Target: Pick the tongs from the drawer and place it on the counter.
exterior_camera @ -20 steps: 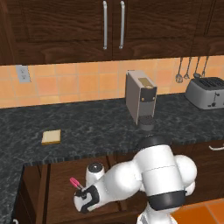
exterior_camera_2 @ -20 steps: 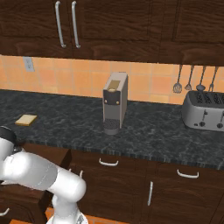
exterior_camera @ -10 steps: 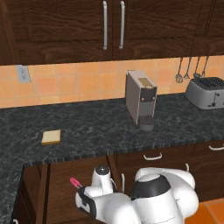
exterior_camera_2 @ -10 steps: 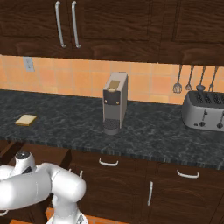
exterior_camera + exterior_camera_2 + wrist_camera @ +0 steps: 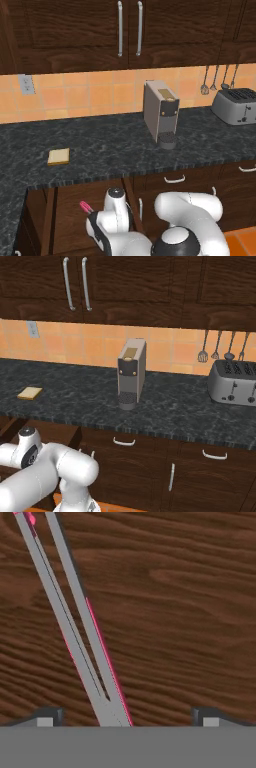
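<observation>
Hand (image 5: 125, 717) is down in the drawer (image 5: 190, 612), fingers spread apart either side of the tongs (image 5: 82, 642), presumably lining up a grab.

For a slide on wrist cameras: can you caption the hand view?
Open gripper poised low over the tongs, which lie diagonally on the drawer's wood-grain bottom between the fingertips.

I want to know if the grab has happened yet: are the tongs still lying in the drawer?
Still in the drawer: the tongs lie flat on its wood bottom, between the spread fingertips.
</observation>
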Tool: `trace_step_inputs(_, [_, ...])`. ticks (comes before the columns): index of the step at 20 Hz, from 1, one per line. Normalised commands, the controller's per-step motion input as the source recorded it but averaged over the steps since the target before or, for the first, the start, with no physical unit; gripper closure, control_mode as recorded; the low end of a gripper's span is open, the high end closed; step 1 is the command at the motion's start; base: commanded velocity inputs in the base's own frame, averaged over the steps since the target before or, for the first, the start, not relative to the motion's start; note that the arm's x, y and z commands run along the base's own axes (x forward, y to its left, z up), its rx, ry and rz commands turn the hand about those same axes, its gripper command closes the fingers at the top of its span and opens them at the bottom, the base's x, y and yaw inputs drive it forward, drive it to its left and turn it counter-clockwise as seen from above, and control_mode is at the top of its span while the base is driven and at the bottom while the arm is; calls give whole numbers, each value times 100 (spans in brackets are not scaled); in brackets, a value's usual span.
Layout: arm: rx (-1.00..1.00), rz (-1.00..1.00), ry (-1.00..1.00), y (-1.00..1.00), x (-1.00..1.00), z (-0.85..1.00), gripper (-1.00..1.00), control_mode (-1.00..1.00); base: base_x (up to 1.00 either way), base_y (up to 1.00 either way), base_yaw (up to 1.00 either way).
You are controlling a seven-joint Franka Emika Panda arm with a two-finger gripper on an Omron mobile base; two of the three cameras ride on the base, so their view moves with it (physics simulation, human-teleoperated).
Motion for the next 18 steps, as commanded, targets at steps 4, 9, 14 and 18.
trace_step_inputs(4, [0, 0, 0, 11, 0, 0, -100, -100, 0, 0, 0])
trace_step_inputs(9, [0, 0, 0, 6, 0, -1, -100, -100, 0, 0, 0])
trace_step_inputs(14, [0, 0, 0, 0, 0, 0, -100, -100, 0, 0, 0])
trace_step_inputs(18, [0, 0, 0, 0, 0, 0, 100, -100, 0, 0, 0])
